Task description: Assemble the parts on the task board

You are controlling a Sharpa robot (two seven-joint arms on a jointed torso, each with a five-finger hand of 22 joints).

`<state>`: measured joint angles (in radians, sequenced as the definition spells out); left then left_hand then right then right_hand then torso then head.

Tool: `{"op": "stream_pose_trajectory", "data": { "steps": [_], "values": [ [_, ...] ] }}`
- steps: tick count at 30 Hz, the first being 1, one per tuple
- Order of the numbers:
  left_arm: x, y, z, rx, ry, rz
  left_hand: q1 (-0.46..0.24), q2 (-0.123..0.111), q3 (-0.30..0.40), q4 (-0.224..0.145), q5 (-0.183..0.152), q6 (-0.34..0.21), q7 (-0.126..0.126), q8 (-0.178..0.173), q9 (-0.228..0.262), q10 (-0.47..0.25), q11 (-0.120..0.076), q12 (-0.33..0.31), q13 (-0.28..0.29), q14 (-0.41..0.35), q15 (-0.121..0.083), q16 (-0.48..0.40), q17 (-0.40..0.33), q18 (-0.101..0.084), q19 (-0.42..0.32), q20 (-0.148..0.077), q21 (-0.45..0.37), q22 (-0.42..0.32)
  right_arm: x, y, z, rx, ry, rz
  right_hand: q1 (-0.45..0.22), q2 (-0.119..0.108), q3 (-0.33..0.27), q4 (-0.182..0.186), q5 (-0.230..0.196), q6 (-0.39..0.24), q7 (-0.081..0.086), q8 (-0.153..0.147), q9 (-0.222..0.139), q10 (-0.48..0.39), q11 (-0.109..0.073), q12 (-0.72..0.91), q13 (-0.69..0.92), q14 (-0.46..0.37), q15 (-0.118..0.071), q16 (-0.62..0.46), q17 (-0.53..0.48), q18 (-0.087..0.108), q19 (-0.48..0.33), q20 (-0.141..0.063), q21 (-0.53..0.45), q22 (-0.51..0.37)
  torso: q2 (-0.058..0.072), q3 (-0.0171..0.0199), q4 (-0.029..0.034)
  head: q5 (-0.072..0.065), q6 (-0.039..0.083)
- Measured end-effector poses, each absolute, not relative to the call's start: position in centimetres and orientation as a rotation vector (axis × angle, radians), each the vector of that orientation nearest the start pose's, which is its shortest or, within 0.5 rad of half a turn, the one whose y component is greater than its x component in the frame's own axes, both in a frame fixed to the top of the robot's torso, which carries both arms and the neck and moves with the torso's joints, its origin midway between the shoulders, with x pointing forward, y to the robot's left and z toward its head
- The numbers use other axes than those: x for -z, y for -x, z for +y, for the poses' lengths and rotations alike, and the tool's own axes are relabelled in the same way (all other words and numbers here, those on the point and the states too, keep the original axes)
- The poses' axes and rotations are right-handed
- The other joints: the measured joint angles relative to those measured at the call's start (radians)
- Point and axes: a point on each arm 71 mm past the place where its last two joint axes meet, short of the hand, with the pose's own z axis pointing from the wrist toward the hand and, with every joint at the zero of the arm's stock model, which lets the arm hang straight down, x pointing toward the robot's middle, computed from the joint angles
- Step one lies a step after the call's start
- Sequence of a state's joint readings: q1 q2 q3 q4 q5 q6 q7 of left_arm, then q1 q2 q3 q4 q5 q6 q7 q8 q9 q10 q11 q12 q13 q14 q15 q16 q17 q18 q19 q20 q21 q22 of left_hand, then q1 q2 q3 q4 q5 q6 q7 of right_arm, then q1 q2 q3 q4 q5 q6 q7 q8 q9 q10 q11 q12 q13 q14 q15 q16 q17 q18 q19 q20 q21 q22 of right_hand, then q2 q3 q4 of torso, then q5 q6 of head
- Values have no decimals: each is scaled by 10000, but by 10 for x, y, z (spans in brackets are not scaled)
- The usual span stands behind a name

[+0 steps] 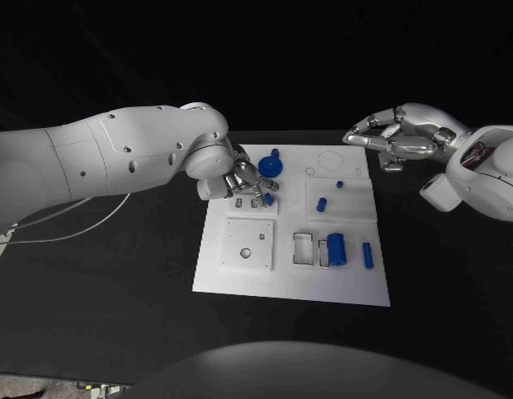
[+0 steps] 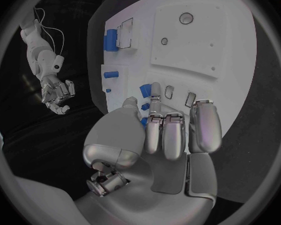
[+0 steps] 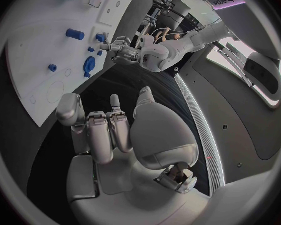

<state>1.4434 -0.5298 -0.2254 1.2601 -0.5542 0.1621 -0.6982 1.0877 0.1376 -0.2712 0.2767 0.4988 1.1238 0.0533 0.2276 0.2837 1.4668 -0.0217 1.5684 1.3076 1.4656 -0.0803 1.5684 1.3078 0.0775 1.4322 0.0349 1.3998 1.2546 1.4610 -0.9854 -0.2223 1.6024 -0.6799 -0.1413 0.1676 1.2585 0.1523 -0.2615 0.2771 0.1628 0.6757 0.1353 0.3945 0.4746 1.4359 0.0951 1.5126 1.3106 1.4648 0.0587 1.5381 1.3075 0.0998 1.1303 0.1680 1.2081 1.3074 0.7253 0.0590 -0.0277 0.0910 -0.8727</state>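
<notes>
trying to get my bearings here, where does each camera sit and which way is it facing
Head view: on the robot's head, looking down at the white board; both arms show.
Left wrist view: behind the left hand, facing the board and a blue part at its fingertips.
Right wrist view: behind the right hand, facing across the board.
All share the board; both wrist views catch the other hand.

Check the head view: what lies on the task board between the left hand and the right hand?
In the head view, between the left hand and right hand, the task board carries a round blue part, an empty circular outline and a small blue peg.
</notes>
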Motion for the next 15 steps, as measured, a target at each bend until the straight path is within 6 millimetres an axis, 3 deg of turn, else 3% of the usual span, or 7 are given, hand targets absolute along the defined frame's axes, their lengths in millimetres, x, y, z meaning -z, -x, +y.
{"op": "stream_pose_trajectory", "data": {
  "steps": [15],
  "values": [
    [193,-524,138,4220,4807,25422,254,-32,65,-65,106,-1,0,-38,103,0,0,0,1,0,0,0,-2,-1,-31,-31,-35,-19,129,-480,-240,-11617,-2973,17979,119,41,12,-12,38,0,0,0,0,-87,16,-27,-7,0,0,-15,-1,0,-72,0,-99,-1,-6,-15,-2,45,0]
  ]
}}
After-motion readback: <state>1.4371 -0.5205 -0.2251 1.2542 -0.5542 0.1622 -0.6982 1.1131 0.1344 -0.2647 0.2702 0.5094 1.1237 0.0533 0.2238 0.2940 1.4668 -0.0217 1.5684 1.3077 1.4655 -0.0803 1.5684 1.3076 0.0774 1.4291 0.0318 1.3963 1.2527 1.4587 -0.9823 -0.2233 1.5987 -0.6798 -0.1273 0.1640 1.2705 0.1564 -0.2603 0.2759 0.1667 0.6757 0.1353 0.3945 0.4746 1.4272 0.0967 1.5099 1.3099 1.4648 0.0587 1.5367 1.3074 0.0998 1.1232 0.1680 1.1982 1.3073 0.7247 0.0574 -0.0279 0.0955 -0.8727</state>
